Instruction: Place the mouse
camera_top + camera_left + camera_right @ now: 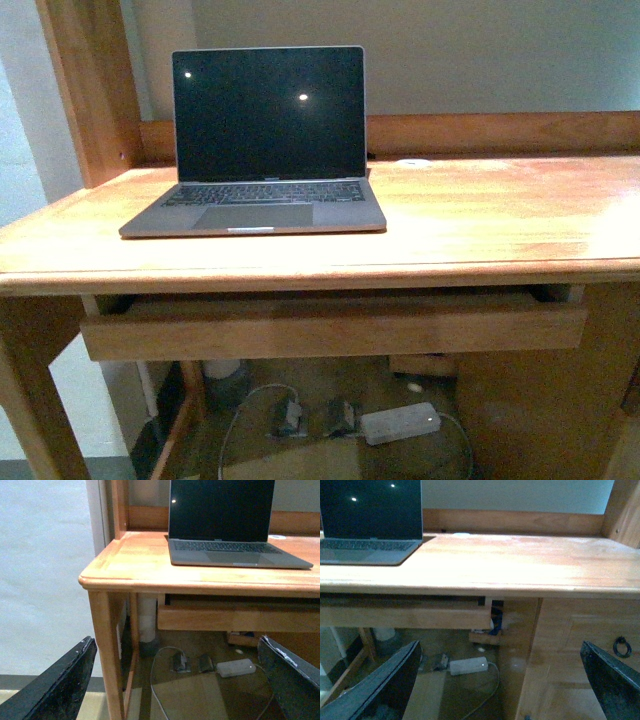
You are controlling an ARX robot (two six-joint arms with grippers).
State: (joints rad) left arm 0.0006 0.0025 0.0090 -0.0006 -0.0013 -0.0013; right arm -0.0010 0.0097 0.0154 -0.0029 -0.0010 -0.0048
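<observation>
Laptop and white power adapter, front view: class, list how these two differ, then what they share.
The laptop is grey with a dark screen; the power adapter is white. The laptop stands open on the desk top; the power adapter lies on the floor beneath. The laptop is far larger than the power adapter. Both are rectangular.

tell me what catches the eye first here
An open laptop with a dark screen sits on the left of the wooden desk. A white adapter lies on the floor beneath, among cables. No mouse shows in any view, and the left gripper and right gripper are open.
</observation>
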